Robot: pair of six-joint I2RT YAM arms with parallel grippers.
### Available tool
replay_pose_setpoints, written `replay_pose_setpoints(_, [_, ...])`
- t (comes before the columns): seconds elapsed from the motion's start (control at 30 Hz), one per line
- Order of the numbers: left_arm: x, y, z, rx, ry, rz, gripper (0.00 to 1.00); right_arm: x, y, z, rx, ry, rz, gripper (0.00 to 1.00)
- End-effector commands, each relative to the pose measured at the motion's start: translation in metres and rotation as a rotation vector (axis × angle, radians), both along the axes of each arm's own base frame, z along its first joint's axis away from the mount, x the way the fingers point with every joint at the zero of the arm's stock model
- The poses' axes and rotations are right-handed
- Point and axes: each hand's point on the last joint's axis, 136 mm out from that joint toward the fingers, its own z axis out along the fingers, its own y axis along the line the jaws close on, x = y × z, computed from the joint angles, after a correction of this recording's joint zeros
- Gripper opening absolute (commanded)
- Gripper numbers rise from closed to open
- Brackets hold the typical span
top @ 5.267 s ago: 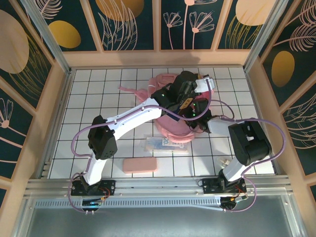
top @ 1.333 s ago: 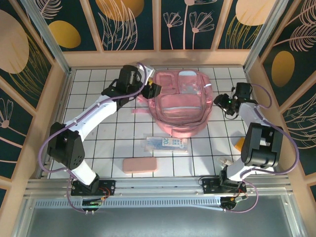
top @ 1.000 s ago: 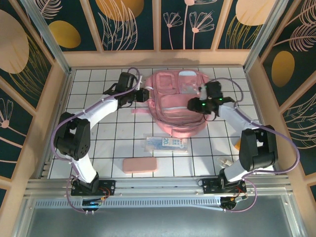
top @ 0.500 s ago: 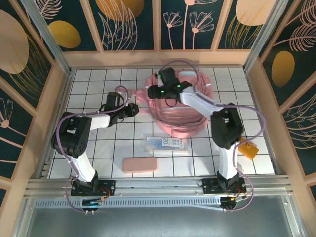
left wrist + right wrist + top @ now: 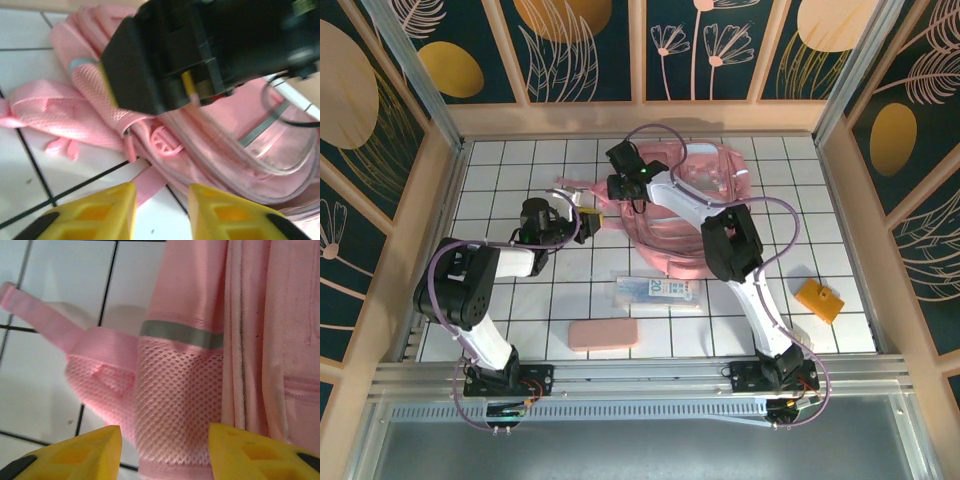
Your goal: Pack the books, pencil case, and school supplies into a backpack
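Note:
The pink backpack (image 5: pixel 692 205) lies at the back middle of the table. My right gripper (image 5: pixel 619 186) reaches across it to its upper left corner and stands open over the mesh side pocket (image 5: pixel 175 405), with a strap (image 5: pixel 40 312) to the left. My left gripper (image 5: pixel 587 222) is open just left of the backpack, low over the tiles, facing a pink strap (image 5: pixel 150 182) and the zip edge (image 5: pixel 165 145). The clear packet with blue-green print (image 5: pixel 658 292) and the salmon pencil case (image 5: pixel 604 334) lie in front. The orange-yellow block (image 5: pixel 818 300) sits at the right. The books are out of view.
The right arm's black wrist (image 5: pixel 200 50) hangs close above the left gripper. Its cable (image 5: pixel 782 225) loops over the backpack's right side. Wooden walls (image 5: pixel 430 200) fence the tiled table on three sides.
My right gripper has slid left along the backpack's top to its left corner. The left gripper has moved far to the left and come down. Packet, case and block have not moved.

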Motion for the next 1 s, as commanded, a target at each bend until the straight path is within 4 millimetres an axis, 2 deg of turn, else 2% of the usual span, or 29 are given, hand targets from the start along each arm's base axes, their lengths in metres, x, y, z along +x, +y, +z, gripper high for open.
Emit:
replay_pose_setpoints(0.0, [-0.012, -0.023, 0.009, -0.013, -0.134, -0.162, 0.37, 0.006, 0.000, -0.019, -0.036, 0.014, -0.028, 0.45])
replay_pose_setpoints(0.07, [-0.012, -0.027, 0.001, -0.003, -0.132, -0.151, 0.37, 0.006, 0.004, -0.029, -0.027, 0.030, -0.022, 0.41])
replay_pose_setpoints(0.13, [-0.013, -0.033, -0.007, 0.016, -0.142, -0.166, 0.37, 0.006, 0.008, -0.034, -0.014, 0.045, -0.012, 0.32])
replay_pose_setpoints(0.2, [-0.010, -0.038, -0.012, 0.032, -0.147, -0.162, 0.38, 0.006, 0.009, -0.033, 0.001, 0.056, -0.013, 0.13])
replay_pose_setpoints(0.27, [-0.004, -0.039, -0.015, 0.042, -0.152, -0.137, 0.38, 0.005, 0.011, -0.025, 0.026, 0.057, -0.006, 0.00])
replay_pose_setpoints(0.4, [0.003, -0.040, -0.014, 0.037, -0.182, -0.127, 0.40, -0.002, 0.016, 0.007, 0.111, 0.082, 0.050, 0.00])
replay_pose_setpoints(0.53, [-0.013, -0.048, -0.018, 0.046, -0.218, -0.228, 0.40, -0.014, 0.019, 0.046, 0.245, 0.107, 0.135, 0.00])
replay_pose_setpoints(0.6, [-0.015, -0.047, -0.020, 0.054, -0.223, -0.224, 0.40, -0.019, 0.018, 0.064, 0.303, 0.115, 0.185, 0.00])
replay_pose_setpoints(0.73, [-0.017, -0.050, -0.021, 0.053, -0.223, -0.217, 0.41, -0.033, 0.019, 0.082, 0.307, 0.120, 0.278, 0.00])
replay_pose_setpoints(0.97, [-0.015, -0.052, -0.018, 0.065, -0.249, -0.195, 0.42, -0.054, 0.017, 0.093, 0.284, 0.101, 0.400, 0.00])
